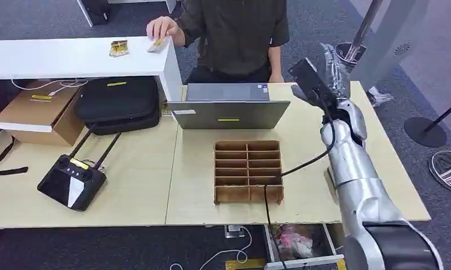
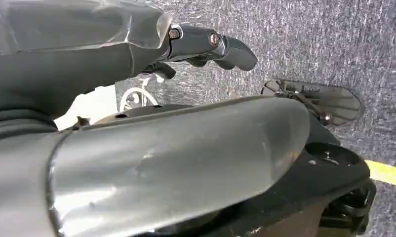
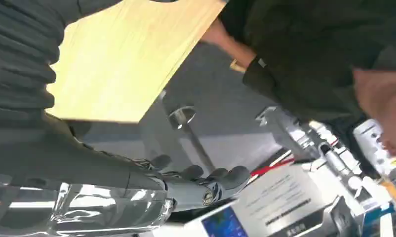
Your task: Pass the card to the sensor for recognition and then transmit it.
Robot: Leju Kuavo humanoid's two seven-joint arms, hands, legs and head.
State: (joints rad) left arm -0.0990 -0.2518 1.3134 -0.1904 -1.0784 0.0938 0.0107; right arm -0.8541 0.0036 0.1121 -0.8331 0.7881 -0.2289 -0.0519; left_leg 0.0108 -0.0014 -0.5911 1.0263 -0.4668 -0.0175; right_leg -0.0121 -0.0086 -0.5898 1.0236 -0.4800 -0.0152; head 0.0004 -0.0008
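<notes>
- the right hand (image 1: pixel 331 67) is raised over the far right of the surface (image 1: pixel 380 163), beside the person (image 1: pixel 240 34); its fingers are seen stretched out and apart in the right wrist view, with nothing held.
- the left hand (image 2: pixel 206 47) hangs over grey carpet, its fingers loosely extended and nothing between them.
- the right hand is not receiving the card now: it is moving fast, open and empty, and the card is still with the person.
- the card (image 1: pixel 157 44) is pale with a yellowish mark, small and flat; it lies at the far right corner of the white raised surface (image 1: pixel 71 56), under the person's hand (image 1: pixel 162 27).
- a second small yellowish item (image 1: pixel 119 48) lies just left of it; whether it is also a card cannot be told.
</notes>
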